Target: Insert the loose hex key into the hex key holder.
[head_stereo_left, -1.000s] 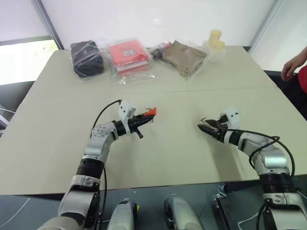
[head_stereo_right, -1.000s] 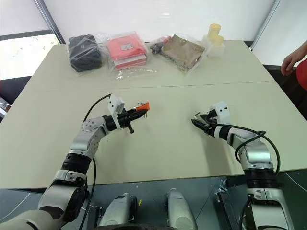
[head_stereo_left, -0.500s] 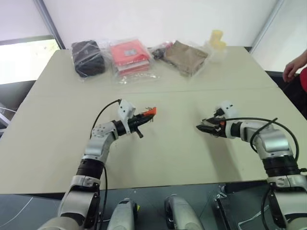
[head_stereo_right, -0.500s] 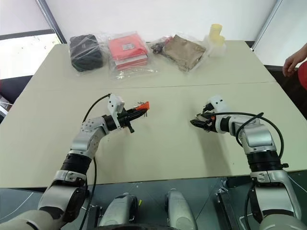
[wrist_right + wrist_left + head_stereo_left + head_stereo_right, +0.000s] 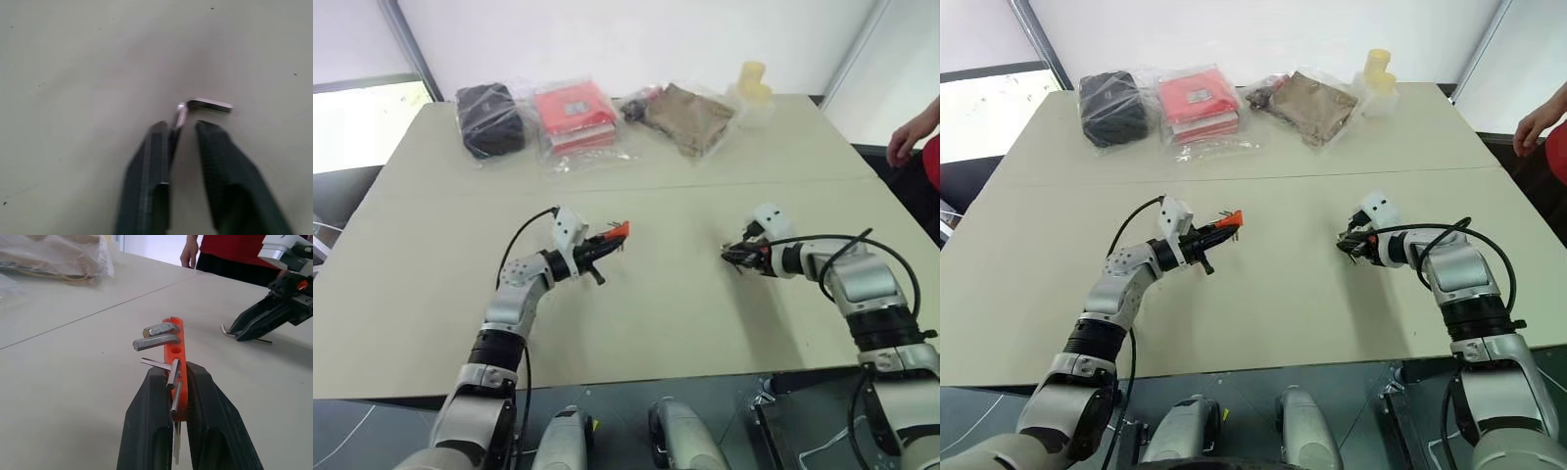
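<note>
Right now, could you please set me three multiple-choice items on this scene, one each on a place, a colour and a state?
1. Where is the loose hex key? A in the holder; B at the tips of the right end effector; C beside the black bag.
2. What colour is the hex key holder? A blue; B green; C orange-red.
3. The left end effector is: A shut on the hex key holder; B open and empty; C shut on a packet.
Answers: B, the bent key pokes out between those fingers; C, the block is plainly orange-red; A, both fingers clamp the block.
</note>
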Action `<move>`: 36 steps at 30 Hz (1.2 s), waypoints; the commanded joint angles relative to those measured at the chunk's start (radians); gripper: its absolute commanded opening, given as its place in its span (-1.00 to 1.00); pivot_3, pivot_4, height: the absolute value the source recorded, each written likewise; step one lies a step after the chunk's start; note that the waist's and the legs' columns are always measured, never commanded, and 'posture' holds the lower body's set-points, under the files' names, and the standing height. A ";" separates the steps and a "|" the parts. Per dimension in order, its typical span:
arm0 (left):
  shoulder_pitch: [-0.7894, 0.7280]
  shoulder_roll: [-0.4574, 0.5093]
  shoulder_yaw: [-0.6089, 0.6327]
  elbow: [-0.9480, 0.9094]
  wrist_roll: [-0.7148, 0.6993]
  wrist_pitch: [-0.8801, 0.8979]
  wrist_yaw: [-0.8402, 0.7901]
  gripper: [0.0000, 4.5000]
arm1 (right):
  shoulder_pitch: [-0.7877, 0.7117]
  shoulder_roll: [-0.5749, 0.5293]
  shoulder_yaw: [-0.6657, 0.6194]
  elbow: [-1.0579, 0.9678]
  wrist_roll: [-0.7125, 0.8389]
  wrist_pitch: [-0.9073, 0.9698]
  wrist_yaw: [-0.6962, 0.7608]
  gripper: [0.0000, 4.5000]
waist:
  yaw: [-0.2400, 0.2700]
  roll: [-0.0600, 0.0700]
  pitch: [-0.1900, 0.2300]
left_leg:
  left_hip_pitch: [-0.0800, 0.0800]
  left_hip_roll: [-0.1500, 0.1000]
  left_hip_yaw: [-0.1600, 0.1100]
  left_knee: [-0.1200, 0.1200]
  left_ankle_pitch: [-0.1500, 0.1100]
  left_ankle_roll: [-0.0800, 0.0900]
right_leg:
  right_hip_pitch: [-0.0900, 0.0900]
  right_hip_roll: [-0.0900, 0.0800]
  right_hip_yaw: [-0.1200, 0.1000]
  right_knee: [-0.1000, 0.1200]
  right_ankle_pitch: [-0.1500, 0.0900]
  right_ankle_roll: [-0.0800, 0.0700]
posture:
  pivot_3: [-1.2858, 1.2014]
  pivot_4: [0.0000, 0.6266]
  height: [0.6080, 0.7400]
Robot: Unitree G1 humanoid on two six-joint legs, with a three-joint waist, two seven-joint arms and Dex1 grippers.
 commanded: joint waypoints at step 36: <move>-0.326 -0.107 0.019 0.315 0.004 -0.138 -0.064 -1.00 | -0.054 0.612 -0.289 -0.173 0.306 -0.439 -0.342 -0.99 | 0.021 0.002 0.003 | -0.002 0.000 0.000 0.000 0.000 0.000 | -0.001 0.000 0.000 -0.001 0.000 0.000 | 0.03 -0.52 1.00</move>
